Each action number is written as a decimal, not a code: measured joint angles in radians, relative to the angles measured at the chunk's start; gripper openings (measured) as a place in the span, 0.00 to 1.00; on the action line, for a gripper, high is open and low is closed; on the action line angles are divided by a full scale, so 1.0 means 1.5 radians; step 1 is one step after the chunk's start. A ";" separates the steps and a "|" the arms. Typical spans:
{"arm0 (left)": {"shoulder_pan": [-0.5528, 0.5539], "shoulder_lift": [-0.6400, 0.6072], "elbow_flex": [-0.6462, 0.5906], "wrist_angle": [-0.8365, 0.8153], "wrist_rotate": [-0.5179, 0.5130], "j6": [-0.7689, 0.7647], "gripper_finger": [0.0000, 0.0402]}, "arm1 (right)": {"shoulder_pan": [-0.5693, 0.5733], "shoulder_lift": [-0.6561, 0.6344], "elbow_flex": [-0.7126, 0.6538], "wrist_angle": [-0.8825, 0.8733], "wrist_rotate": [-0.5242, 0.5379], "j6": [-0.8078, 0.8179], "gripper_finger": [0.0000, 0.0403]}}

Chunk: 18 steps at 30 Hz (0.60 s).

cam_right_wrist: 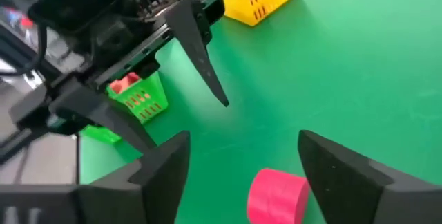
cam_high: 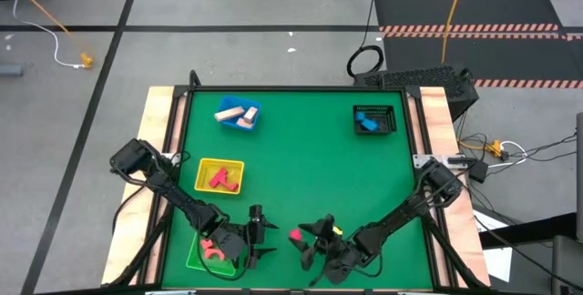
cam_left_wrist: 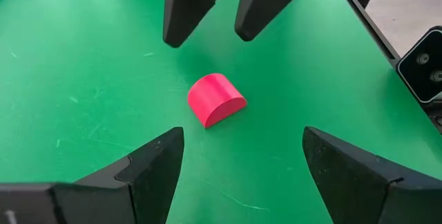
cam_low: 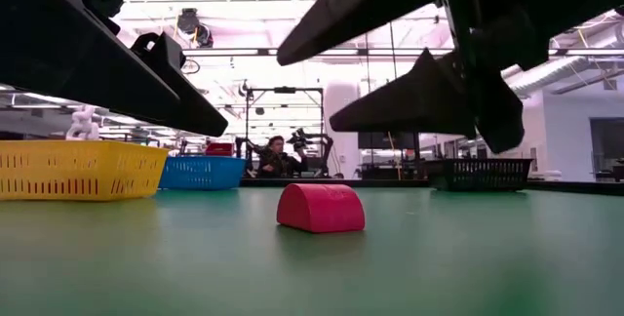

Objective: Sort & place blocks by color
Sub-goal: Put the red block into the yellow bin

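Down at the bottom centre of the overhead frame, a small pink block (cam_high: 295, 235) with a rounded top lies alone on the green table (cam_high: 310, 158), flat side down, touched by nothing. Both tools crowd it. The left gripper (cam_high: 261, 237) sits just to its left with its fingers spread apart, and in its own wrist picture the block (cam_left_wrist: 215, 99) shows in the open space ahead of those fingers, near the middle of the frame. The right gripper (cam_high: 313, 237) sits just to the block's right, its fingers also spread and holding nothing; in the right wrist picture the block (cam_right_wrist: 277, 195) lies at the lower middle, between the two dark fingers but free of them. From table height the block (cam_low: 321, 208) rests at the centre of the frame with the dark fingers hanging above it. Lower left in the overhead frame, under the left arm, a green tray (cam_high: 202, 254) holds a reddish piece. Farther up on the left, a yellow tray (cam_high: 219, 177) holds red blocks, and beyond it, at upper left, a blue tray (cam_high: 239, 115) holds tan wooden blocks. At the upper right of the table a black mesh basket (cam_high: 374, 119) holds a blue block (cam_high: 367, 124).
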 joint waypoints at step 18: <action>0.000 0.000 0.000 -0.008 0.001 0.018 0.74 | -0.001 0.128 0.039 0.101 0.002 -0.138 0.77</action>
